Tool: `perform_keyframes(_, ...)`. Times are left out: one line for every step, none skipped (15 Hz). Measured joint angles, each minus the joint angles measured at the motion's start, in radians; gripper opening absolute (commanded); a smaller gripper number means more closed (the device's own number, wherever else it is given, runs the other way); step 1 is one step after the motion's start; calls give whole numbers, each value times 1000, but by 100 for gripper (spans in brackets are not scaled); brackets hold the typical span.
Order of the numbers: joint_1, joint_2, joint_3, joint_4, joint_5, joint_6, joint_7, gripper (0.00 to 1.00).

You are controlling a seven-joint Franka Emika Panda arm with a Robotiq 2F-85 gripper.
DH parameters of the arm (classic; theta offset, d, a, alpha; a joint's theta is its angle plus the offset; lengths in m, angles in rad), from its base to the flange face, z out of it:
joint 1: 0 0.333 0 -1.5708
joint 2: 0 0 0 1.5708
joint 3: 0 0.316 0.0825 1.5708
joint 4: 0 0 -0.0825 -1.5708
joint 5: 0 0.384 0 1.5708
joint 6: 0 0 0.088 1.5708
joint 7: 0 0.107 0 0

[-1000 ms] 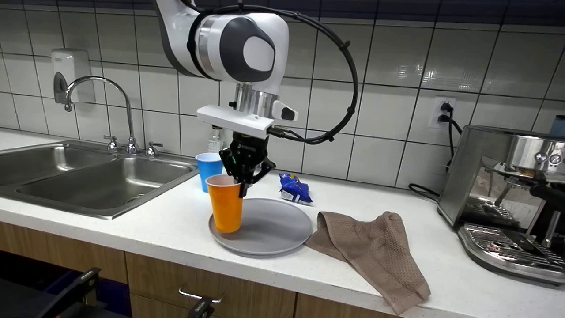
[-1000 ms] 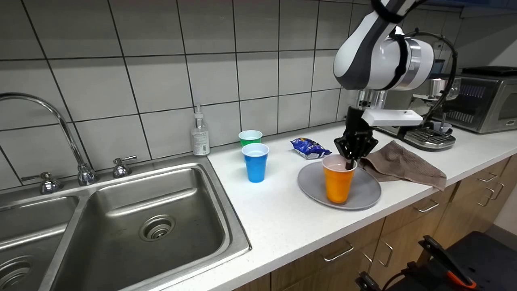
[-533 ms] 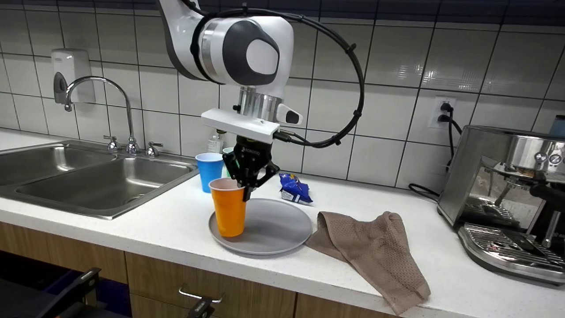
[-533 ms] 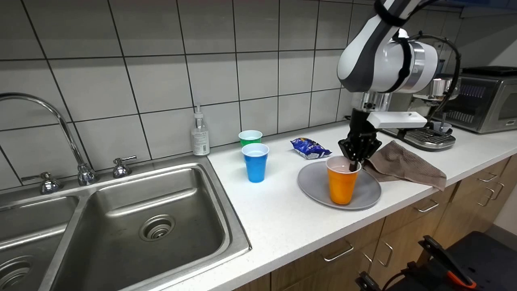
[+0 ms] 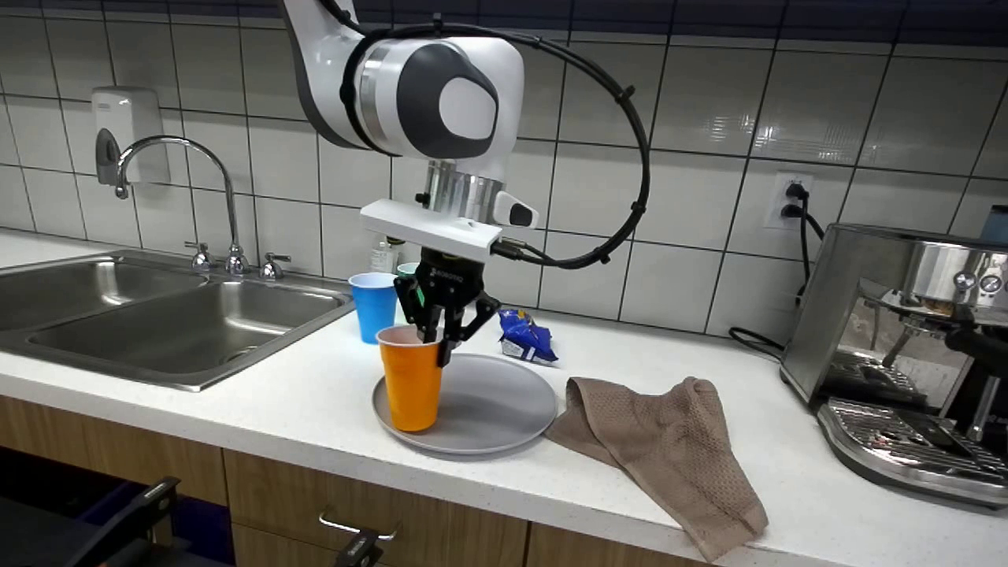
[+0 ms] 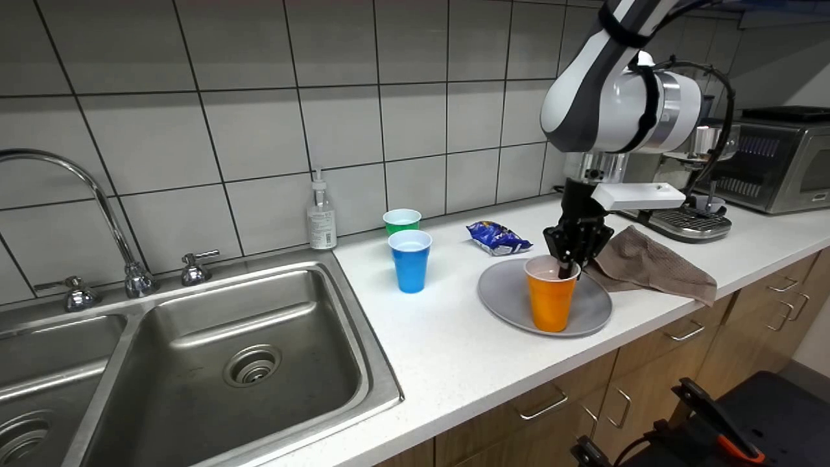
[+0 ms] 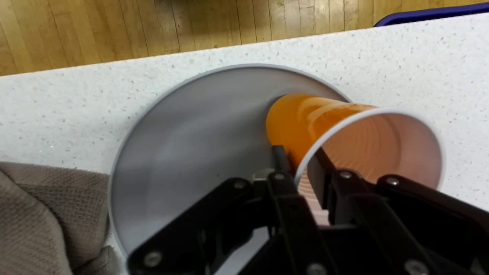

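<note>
The arm [image 5: 449,94] drops in from above the counter [image 5: 291,394], its upper link slanting down to a bulky, rounded wrist joint. Below that, the metal flange and the claw [image 7: 300,156] point almost straight down, with a slight lean toward the sink [image 6: 382,383] in both exterior views. A black cable [image 5: 646,157] bows out from the wrist in a wide loop, and a white bar [image 5: 429,228] sits crosswise above the claw.

The claw is parted only narrowly, straddling the rim of the orange cup [image 5: 411,386]: in the wrist view one of its fingers [image 7: 320,172] is inside the cup and the opposite one outside, with a small gap between them. The cup stands on the gray plate [image 5: 496,402], close to the plate's edge. A brown towel [image 5: 661,441] lies just beside the plate.
</note>
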State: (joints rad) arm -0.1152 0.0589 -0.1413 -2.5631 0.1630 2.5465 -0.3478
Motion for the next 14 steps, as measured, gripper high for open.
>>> perform_keyframes(0, 1, 1, 0, 0, 0, -2, 62)
perform_keyframes(0, 2, 2, 0, 0, 0, -3, 68)
perform_keyframes(0, 4, 4, 0, 0, 0, -3, 77)
perform_keyframes(0, 5, 7, 1, 0, 1, -3, 83)
perform_keyframes(0, 6, 9, 1, 0, 1, -3, 92)
perform_keyframes(0, 6, 12, 3, 0, 1, -4, 98)
perform_keyframes(0, 6, 14, 5, 0, 1, -4, 100)
perform_keyframes(1, 6, 16, 8, 0, 1, -4, 100)
perform_keyframes(1, 5, 17, 12, 0, 1, -4, 100)
perform_keyframes(1, 5, 18, 16, 0, 1, -4, 100)
perform_keyframes(1, 0, 18, 18, -1, 0, -5, 100)
perform_keyframes(0, -9, 15, 19, -2, -2, -7, 100)
perform_keyframes(-1, -21, 12, 18, -2, -4, -13, 100)
perform_keyframes(-2, -35, 8, 18, -2, -7, -17, 100)
